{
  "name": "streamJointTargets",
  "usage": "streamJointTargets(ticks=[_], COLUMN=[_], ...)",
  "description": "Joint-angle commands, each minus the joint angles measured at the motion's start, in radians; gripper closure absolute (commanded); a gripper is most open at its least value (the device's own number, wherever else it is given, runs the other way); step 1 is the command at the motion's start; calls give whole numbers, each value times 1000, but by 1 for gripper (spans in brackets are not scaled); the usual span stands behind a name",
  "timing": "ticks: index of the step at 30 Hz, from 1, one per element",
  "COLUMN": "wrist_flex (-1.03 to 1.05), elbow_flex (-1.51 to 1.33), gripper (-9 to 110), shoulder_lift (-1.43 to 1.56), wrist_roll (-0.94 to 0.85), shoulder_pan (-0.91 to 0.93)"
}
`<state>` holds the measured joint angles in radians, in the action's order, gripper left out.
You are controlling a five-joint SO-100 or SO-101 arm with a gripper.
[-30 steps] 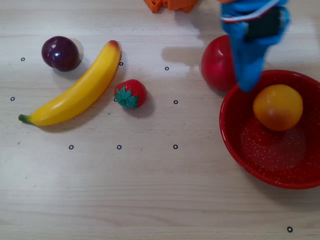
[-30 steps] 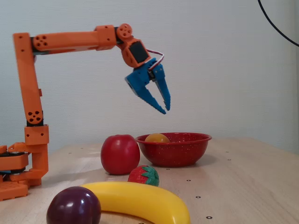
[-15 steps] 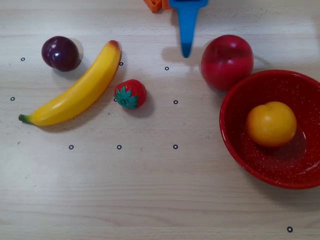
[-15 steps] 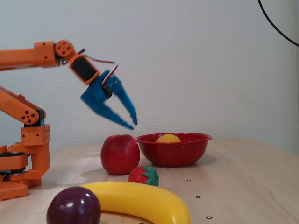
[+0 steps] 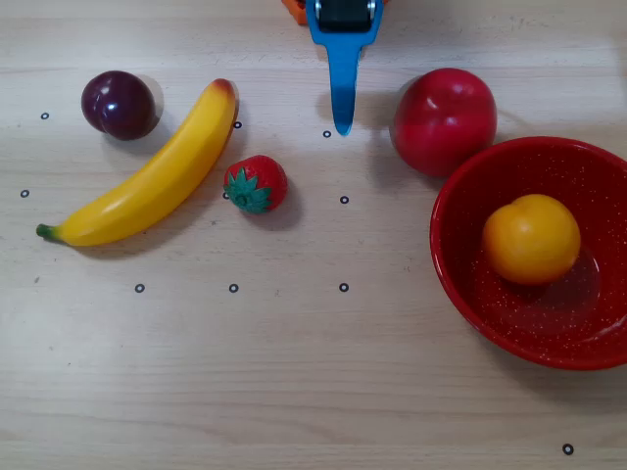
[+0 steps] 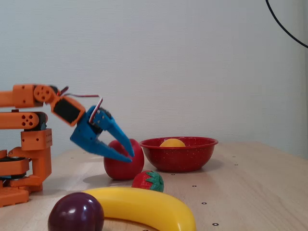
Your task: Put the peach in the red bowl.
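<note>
The orange-yellow peach (image 5: 531,239) lies inside the red bowl (image 5: 446,255) at the right of the overhead view. In the fixed view only the top of the peach (image 6: 172,142) shows above the rim of the bowl (image 6: 178,159). My blue gripper (image 5: 342,122) reaches in from the top edge, left of the bowl and well apart from it. In the fixed view the gripper (image 6: 132,155) hangs low in front of the apple, nearly shut, with nothing between its fingers.
A large red apple (image 5: 444,119) sits against the bowl's upper left rim. A strawberry (image 5: 256,183), a banana (image 5: 147,186) and a dark plum (image 5: 119,104) lie to the left. The orange arm base (image 6: 24,163) stands at the left of the fixed view.
The arm has pulled back from above the bowl toward its base and dropped low. The peach rolled slightly inside the bowl and has settled.
</note>
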<state>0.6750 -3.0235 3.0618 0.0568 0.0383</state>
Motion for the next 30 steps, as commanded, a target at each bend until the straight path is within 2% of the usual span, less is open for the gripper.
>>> streamJointTargets(ticks=[1,4,16,30], wrist_flex=[-66,-114,204,204], elbow_flex=[-12,-95,-95,-95], gripper=[101,101,101,101], shoulder_lift=[74,141,169,169], wrist_roll=[25,34,-100,-81], shoulder_pan=[-31,-44,-32,-15])
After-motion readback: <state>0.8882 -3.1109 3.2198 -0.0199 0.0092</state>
